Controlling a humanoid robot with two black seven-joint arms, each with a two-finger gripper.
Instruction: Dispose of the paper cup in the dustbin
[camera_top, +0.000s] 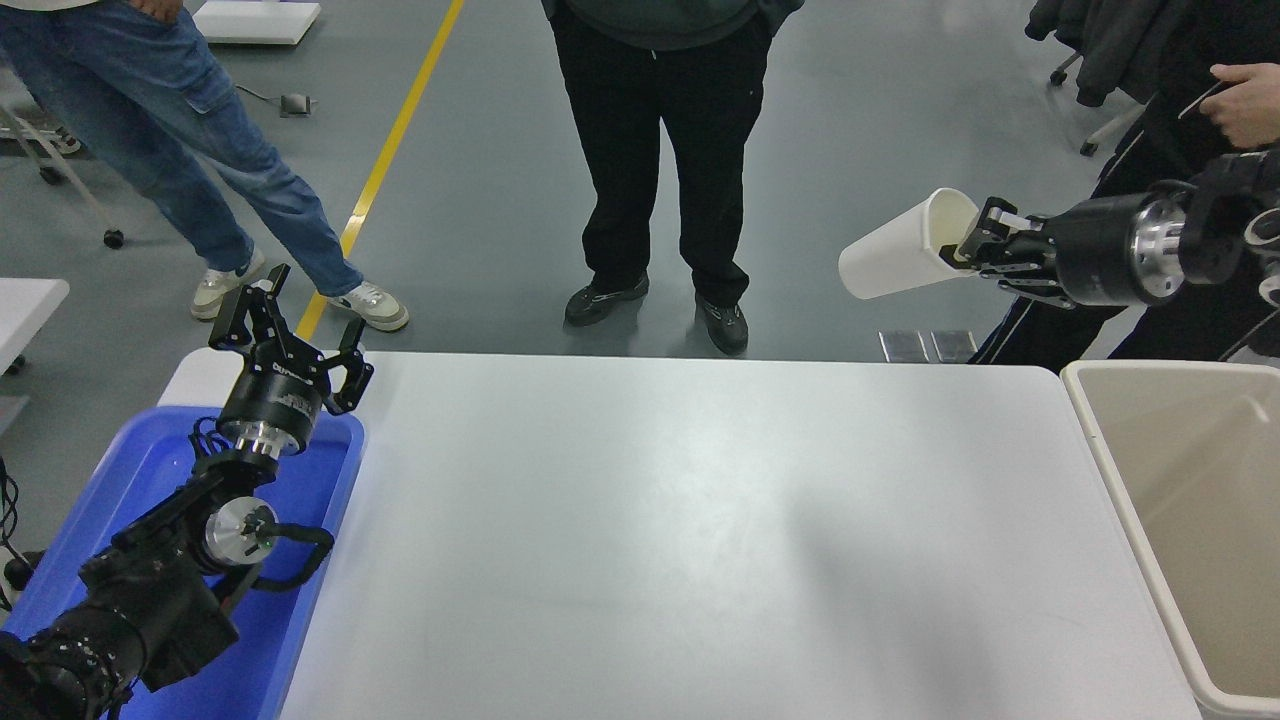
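My right gripper (968, 248) is shut on the rim of the white paper cup (898, 260), one finger inside it and one outside. It holds the cup on its side, high above the table's far right corner, base pointing left. The beige dustbin (1120, 470) stands at the table's right edge, below and to the right of the cup; it looks empty. My left gripper (290, 325) is open, parked at the lower left over the blue bin.
A bright blue plastic bin (150, 470) sits at the table's left end under the left arm. The white table (700, 540) lies between the bins. Several people stand beyond the far edge; a hand (1245, 100) shows at the top right.
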